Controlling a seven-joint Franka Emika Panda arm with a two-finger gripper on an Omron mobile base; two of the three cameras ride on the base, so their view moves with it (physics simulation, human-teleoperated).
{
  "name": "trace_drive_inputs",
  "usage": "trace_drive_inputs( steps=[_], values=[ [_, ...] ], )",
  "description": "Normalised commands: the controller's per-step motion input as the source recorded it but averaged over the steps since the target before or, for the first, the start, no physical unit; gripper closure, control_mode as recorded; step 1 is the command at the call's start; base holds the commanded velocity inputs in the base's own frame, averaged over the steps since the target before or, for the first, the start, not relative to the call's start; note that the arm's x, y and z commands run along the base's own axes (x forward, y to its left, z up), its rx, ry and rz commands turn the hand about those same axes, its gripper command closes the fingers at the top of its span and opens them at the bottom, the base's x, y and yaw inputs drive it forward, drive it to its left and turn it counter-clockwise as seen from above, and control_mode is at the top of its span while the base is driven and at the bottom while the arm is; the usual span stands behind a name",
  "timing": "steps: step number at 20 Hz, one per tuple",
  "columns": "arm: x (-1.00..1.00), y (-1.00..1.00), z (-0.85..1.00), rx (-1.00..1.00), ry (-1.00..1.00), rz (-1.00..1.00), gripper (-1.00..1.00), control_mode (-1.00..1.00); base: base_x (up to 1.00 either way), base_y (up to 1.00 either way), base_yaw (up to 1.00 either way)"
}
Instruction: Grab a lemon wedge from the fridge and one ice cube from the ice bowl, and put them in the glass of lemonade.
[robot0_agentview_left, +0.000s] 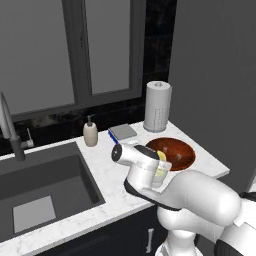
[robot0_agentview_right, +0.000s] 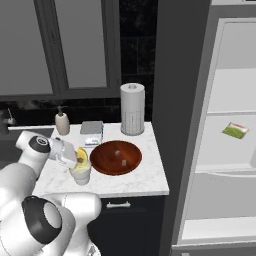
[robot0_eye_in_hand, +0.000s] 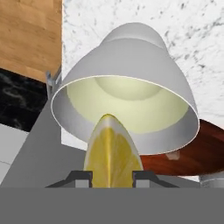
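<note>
My gripper (robot0_eye_in_hand: 112, 177) is shut on the lemon wedge (robot0_eye_in_hand: 113, 151), a bright yellow slice pinched between the two finger tips. Just beyond it is the open rim of the glass of lemonade (robot0_eye_in_hand: 127, 85), with pale yellow liquid inside. From the right base view, the lemon wedge (robot0_agentview_right: 81, 157) hangs right over the glass of lemonade (robot0_agentview_right: 81, 175) on the marble counter. The reddish-brown ice bowl (robot0_agentview_right: 116, 159) sits just right of the glass, with small cubes in it. The fridge (robot0_agentview_right: 230, 95) stands open at the right. In the left base view the gripper (robot0_agentview_left: 161, 161) is in front of the ice bowl (robot0_agentview_left: 175, 152).
A paper towel roll (robot0_agentview_right: 132, 116) stands behind the bowl. A soap dispenser (robot0_agentview_right: 62, 123) and a flat grey and blue box (robot0_agentview_right: 92, 129) sit at the back of the counter. The sink (robot0_agentview_left: 40, 187) lies to the left. A green packet (robot0_agentview_right: 235, 130) rests on a fridge shelf.
</note>
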Motion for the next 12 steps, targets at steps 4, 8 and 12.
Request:
trace_drive_inputs(
  steps=[4, 8, 12],
  values=[
    [0.18, 0.00, -0.25, 0.00, 0.00, 0.00, 1.00, -1.00, 0.00, 0.00, 0.00],
    [0.17, 0.00, -0.24, 0.00, 0.00, 0.00, 1.00, -1.00, 0.00, 0.00, 0.00],
    [0.15, 0.00, -0.22, 0.00, 0.00, 0.00, 1.00, -1.00, 0.00, 0.00, 0.00]
  ],
)
